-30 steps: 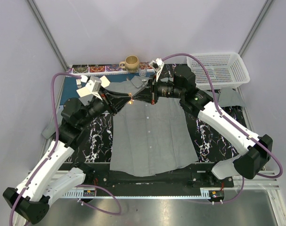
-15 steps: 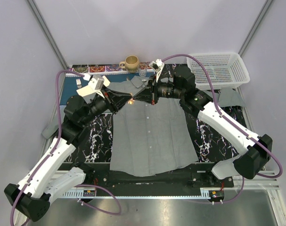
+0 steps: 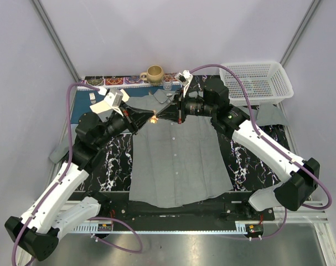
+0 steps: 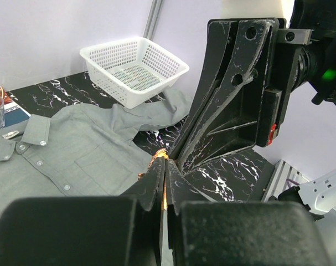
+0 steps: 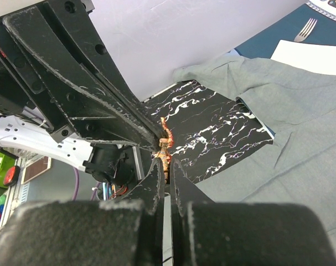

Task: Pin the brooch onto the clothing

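The left gripper [image 4: 163,169] and right gripper [image 5: 166,166], two in all, meet tip to tip. Each has its jaws pressed together on the one orange-red brooch [image 3: 154,117], above the single grey shirt [image 3: 176,160] at its 11 o'clock, beside the collar. Each gripper's black body fills much of the other's wrist view. Around the table are one white basket [image 3: 259,82] at 2 o'clock, one mug [image 3: 154,72] at 12, and one fork [image 3: 92,97] at 10.

A robotics lab cell: plain pale walls [image 3: 173,33], aluminium posts [image 3: 54,36], 2 bolted arms [image 3: 62,183] [image 3: 267,147].
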Controlling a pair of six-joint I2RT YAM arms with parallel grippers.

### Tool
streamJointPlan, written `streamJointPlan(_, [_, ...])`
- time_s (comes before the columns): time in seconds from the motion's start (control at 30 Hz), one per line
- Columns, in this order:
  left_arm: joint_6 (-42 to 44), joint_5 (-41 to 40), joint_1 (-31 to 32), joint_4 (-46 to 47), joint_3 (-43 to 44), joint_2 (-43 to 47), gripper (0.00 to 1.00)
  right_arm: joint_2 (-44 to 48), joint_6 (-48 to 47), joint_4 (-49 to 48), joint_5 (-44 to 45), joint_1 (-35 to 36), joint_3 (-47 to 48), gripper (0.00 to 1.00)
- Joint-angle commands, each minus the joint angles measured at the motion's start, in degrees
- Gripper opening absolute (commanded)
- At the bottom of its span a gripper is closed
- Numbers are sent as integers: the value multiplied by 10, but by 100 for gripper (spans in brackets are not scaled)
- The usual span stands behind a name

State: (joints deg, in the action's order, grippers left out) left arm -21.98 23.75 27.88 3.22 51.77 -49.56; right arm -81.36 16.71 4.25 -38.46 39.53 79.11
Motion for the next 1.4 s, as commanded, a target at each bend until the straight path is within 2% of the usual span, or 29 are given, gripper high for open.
streamJointPlan(0.0, [11,-24,-1,-8,7,3,0,35,5,-38,-25,8,7,0])
streamJointPlan(0.1, [4,-26,-2,-9,4,7,0,38,5,-38,-21,6,7,0])
streamJointPlan(0.27, [-14,-10,-5,21,-9,17,14,39,6,-38,-14,5,5,0])
streamJointPlan(0.33, [-21,-9,-14,34,-15,24,23,39,4,-38,-9,0,5,0])
streamJointPlan(0.4, [-33,0,-22,47,-25,35,26,40,3,-38,-6,-1,4,0])
streamJointPlan(0.57, [-45,61,-38,83,-29,47,49,41,-2,-38,-10,-5,2,0])
streamJointPlan(0.7, [-12,107,-43,92,-27,56,49,44,-30,-38,-41,-8,2,0])
streamJointPlan(0.83, [66,127,-70,90,-19,75,44,63,-130,-66,-76,-8,-16,0])
streamJointPlan(0.9, [115,192,-84,84,-4,74,43,78,-185,-70,-97,-7,-28,0])
streamJointPlan(0.93, [138,221,-90,63,17,72,43,92,-241,-72,-106,-6,-33,0])
streamJointPlan(0.97, [204,275,-90,43,30,69,43,98,-271,-77,-108,-7,-47,0])
streamJointPlan(1.03, [281,313,-90,-30,62,68,44,114,-350,-91,-113,-5,-58,0])
streamJointPlan(1.1, [350,314,-90,-89,78,65,45,123,-412,-91,-112,1,-69,0])
streamJointPlan(1.17, [402,296,-90,-105,90,63,45,126,-468,-92,-111,10,-73,0])
streamJointPlan(1.37, [473,274,-70,-143,108,54,43,141,-584,-99,-107,40,-116,0])
